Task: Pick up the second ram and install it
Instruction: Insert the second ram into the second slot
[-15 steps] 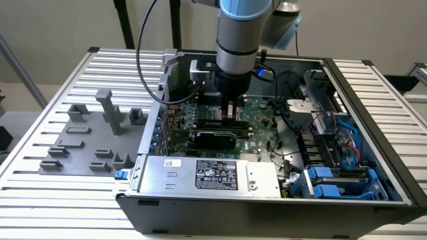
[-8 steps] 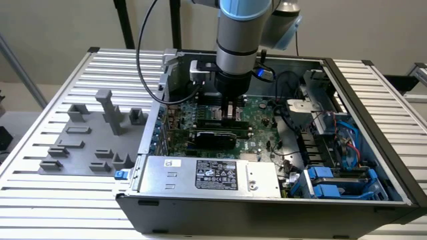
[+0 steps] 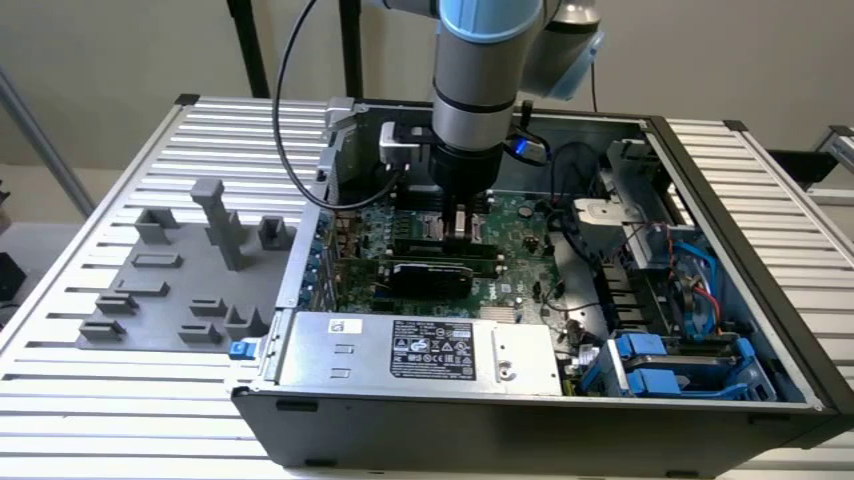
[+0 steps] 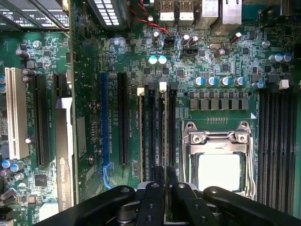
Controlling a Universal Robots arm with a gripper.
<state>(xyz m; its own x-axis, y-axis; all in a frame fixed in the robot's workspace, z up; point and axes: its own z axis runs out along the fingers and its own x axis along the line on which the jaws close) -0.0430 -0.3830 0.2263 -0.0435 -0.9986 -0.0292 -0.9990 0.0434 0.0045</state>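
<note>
At the exterior view's left, a grey holder tray (image 3: 174, 290) lies on the table, well apart from the work. In the middle of the frame the gripper (image 3: 461, 228) is down inside the open computer case (image 3: 747, 190), over the green main board (image 3: 521, 250). Its jaws stand almost together on a thin strip, which I judge is the second ram (image 3: 447, 246), seen from its edge in the wrist view (image 4: 162, 132) and lined along the black memory slots (image 4: 150, 127).

The risk, I think, is a small misalignment. If the stick is tilted or sits beside the slot, pressing can bend it or damage the slot, and a closed latch would block it.

The black card (image 3: 427, 275) lies just beside the slots and the processor socket (image 4: 218, 162) is near. Further right, loose cables (image 3: 641, 240) and blue drive holders (image 3: 667, 365) stand apart.
</note>
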